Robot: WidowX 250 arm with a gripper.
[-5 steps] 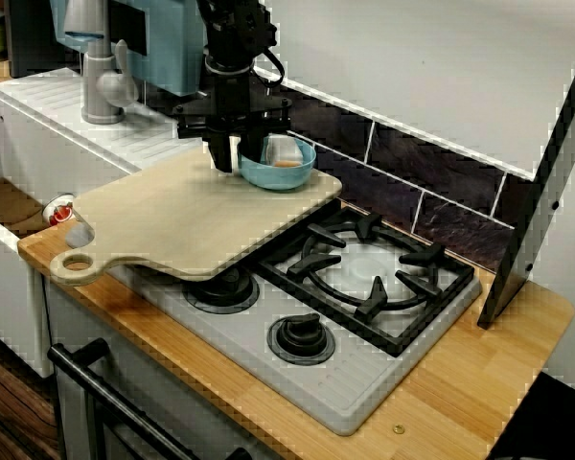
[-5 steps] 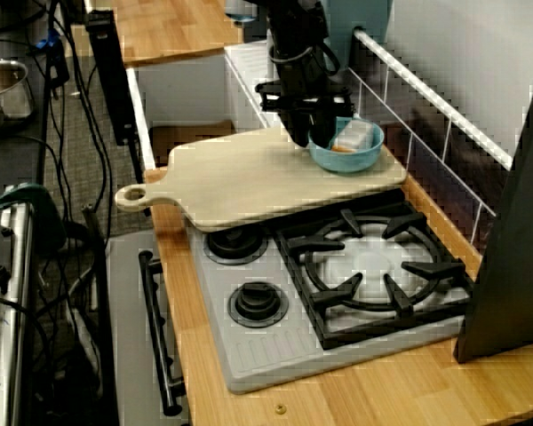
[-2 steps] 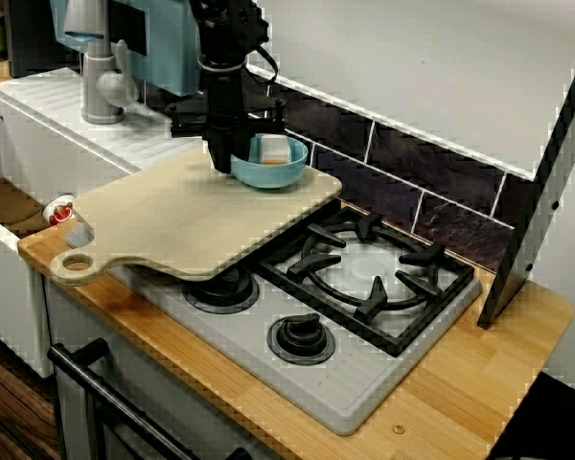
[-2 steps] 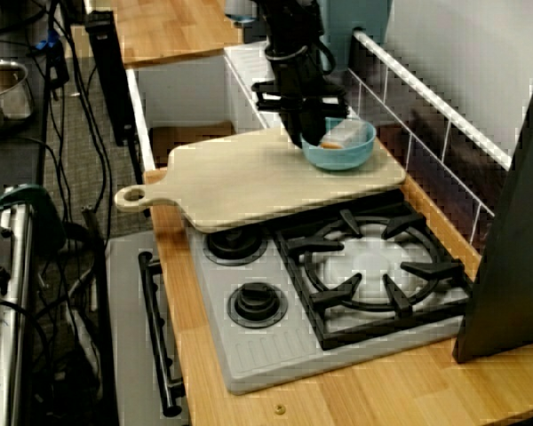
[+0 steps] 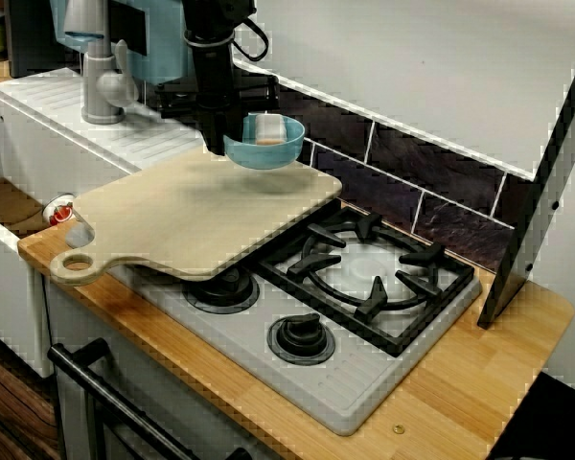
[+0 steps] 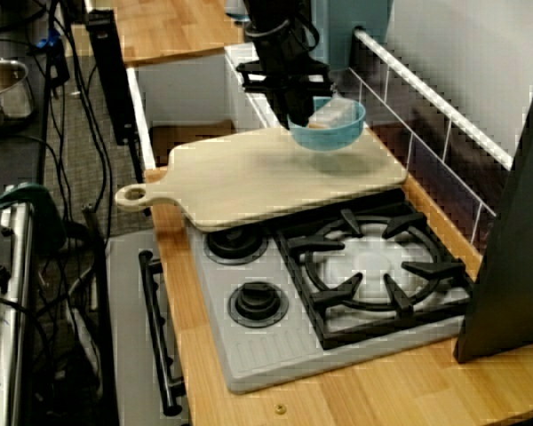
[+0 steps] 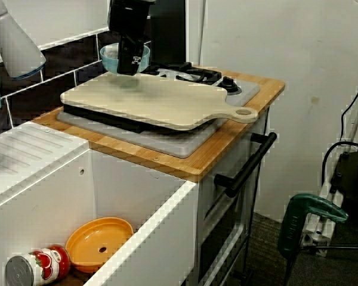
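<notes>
A: What did we find in the gripper [image 5: 226, 144]?

B: We found it clamped on the rim of the blue bowl [image 5: 266, 151], on the side toward the grey faucet [image 5: 101, 81]. Its fingers pointed down at a slight slant. In the front view we could not tell which finger sat inside the rim and which outside.

A: And where was the bowl?

B: We placed it in the air over the far end of the wooden cutting board [image 5: 187, 213], close to the dark tiled backsplash [image 5: 431, 192]. In the side view we saw a soft shadow on the wood below it and a gap under its base, so we judged it clear of the board.

A: Was it level?

B: Nearly; we thought it tipped a little, but could not be sure.

A: Anything in it?

B: We made out a pale block [image 5: 269, 129] with an orange patch at its lower edge. We could not tell what it was.

A: What did we note around it?

B: The board lay across the grey gas stove [image 5: 350, 388], covering its rear-left part. The board's holed handle [image 5: 77, 264] reached out over the wooden counter [image 5: 479, 383]. The black grate [image 5: 369, 273] stood uncovered, beside the board. In the view from the sink end, the gripper hid most of the bowl. Below, in the white sink [image 7: 137, 196], an orange plate [image 7: 100, 241] lay beside a tomato can [image 7: 37, 267] on its side.
</notes>
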